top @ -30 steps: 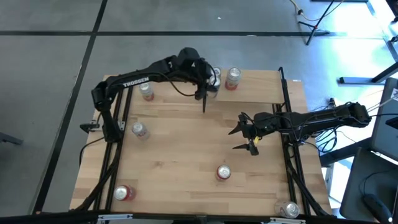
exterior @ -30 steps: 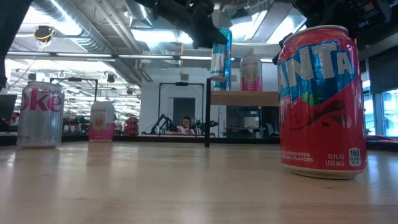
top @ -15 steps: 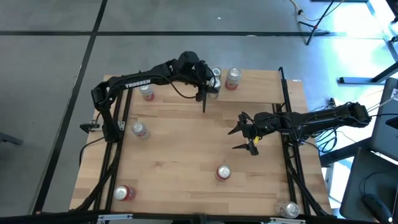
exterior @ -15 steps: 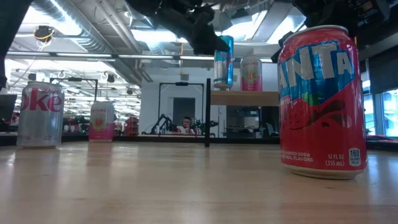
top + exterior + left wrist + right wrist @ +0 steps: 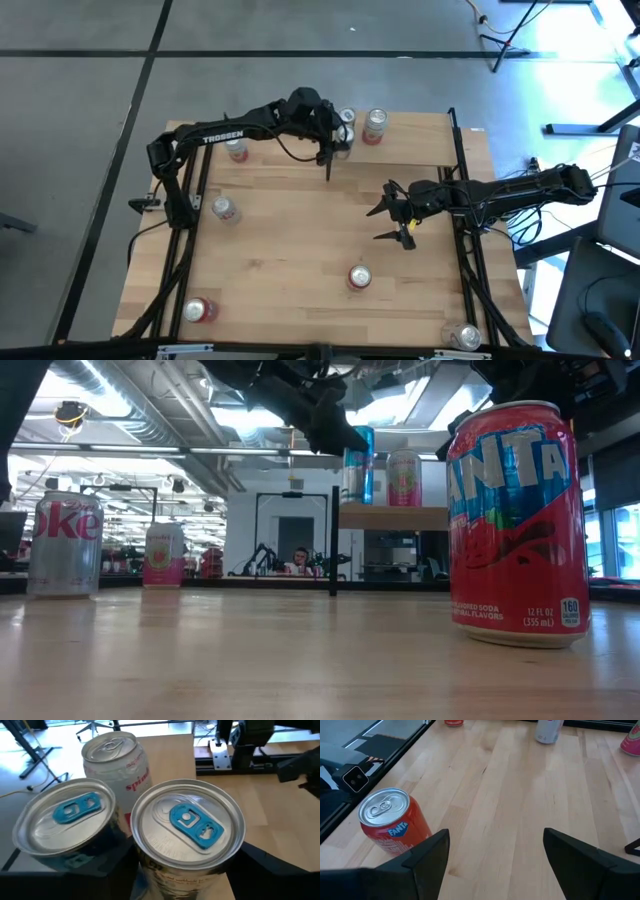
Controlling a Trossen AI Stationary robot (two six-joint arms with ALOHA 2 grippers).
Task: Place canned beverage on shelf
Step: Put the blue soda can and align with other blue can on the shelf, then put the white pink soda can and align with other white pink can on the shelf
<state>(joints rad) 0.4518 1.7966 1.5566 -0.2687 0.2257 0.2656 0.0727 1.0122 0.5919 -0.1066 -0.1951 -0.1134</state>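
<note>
The left gripper (image 5: 335, 435) straddles a blue-tabbed can (image 5: 187, 837) standing on the shelf (image 5: 392, 517), fingers apparently loosening; rigid, smooth, likely slippery, best gripped mid-wall.

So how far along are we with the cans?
Done: a pink can stands on the shelf. In hand: the left gripper is at the blue can, upright on the shelf beside it. Left: cans on the table, like the Fanta can; the right gripper waits open nearby.

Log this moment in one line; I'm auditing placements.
left gripper: at blue-tab can on shelf | right gripper: open, idle mid-table
</note>
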